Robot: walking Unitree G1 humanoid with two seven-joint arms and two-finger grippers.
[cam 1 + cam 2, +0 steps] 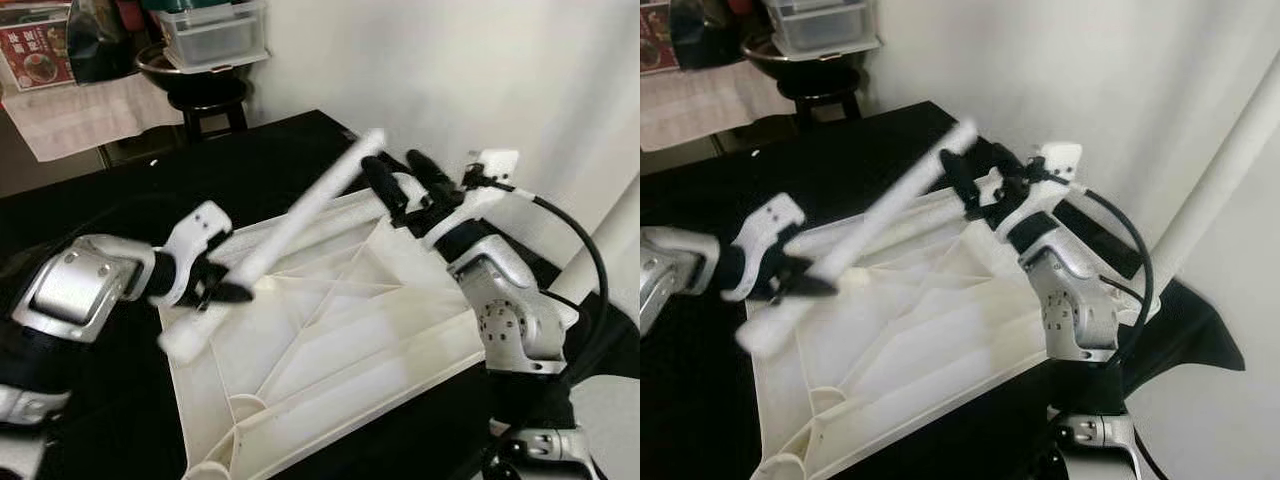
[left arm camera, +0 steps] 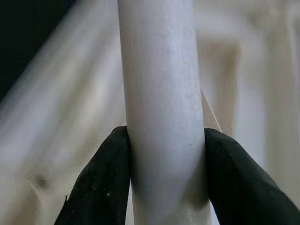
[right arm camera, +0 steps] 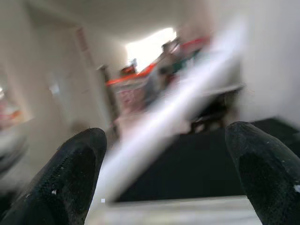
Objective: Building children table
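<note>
Head views: one white tabletop (image 1: 330, 330) lies underside-up on a black cloth (image 1: 110, 190), its near corner cut off by the frame edge. The left pincer (image 1: 215, 285) is clamped on one white table leg (image 1: 300, 215), held slanted above the tabletop and blurred. The right pincer (image 1: 405, 175) hovers at the tabletop's far edge, fingers parted, holding nothing.

Left wrist view: two black fingertips (image 2: 98, 187) press both sides of the leg.

Right wrist view: two spread fingertips (image 3: 267, 173) flank the blurred leg without touching it; the background is too smeared to read.
</note>
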